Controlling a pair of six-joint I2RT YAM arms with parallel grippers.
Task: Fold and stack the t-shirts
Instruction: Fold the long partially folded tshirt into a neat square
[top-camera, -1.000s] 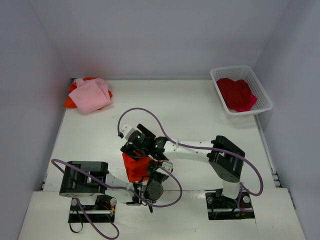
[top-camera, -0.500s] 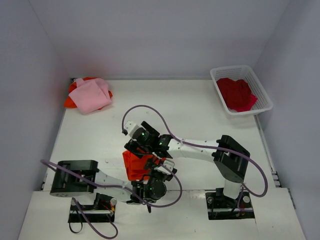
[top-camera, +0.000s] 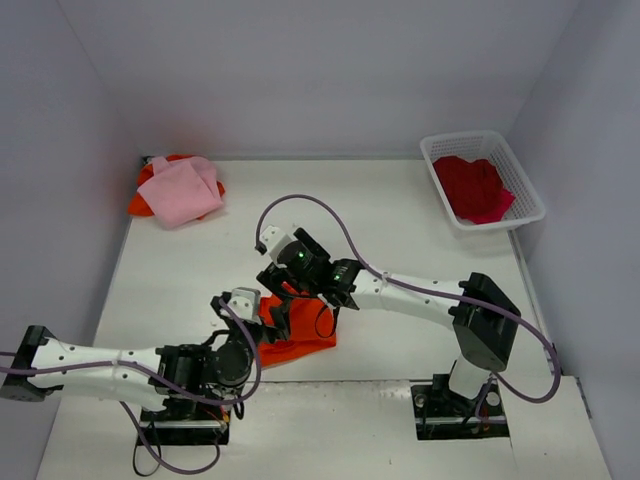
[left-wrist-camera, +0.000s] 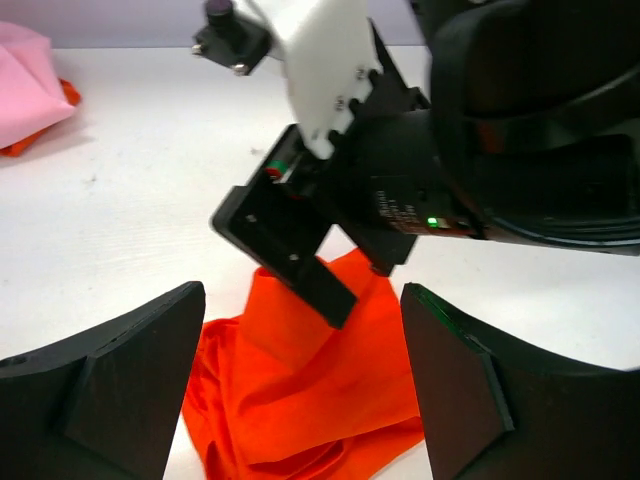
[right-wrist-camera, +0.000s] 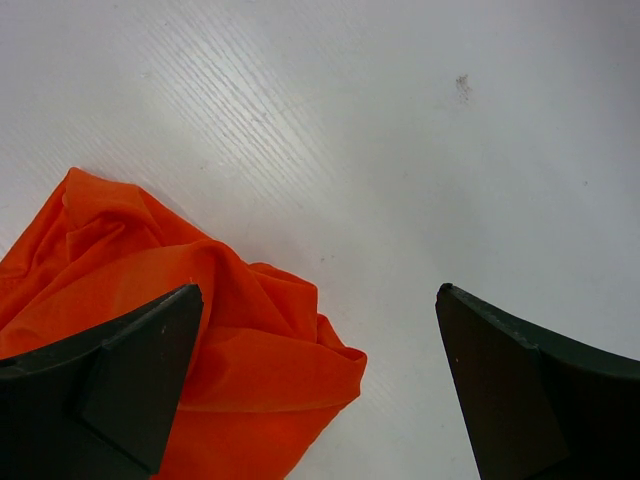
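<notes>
Top external view: the basket (top-camera: 438, 180) at the far right of the table serves as the landmark for every place below.
Orange t-shirt (top-camera: 305, 340): well apart from the basket, toward the near edge and to its left; a crumpled heap, not laid flat, no clean fold showing.
Pink t-shirt (top-camera: 182, 190): across the table from the basket, along the same far edge; loosely bundled.
Crimson t-shirt (top-camera: 473, 188): inside the basket, bunched up.
Left gripper (left-wrist-camera: 302, 300): fingers spread wide, nothing between them; it looks down on the orange heap, far from the basket.
Right gripper (right-wrist-camera: 318, 290): fingers spread wide, empty; it hangs over the heap's edge with bare table under most of the gap.
Step in hand: most likely working the orange t-shirt, with neither gripper holding it, so a fresh grasp is due.
Next move calls for: each gripper picking a separate edge or corner of the orange cloth, pinching only one layer, then drawing it out flat before folding.
Progress: early, by my reading; no shirt looks neatly folded but the pink one is stacked on another orange one.
</notes>
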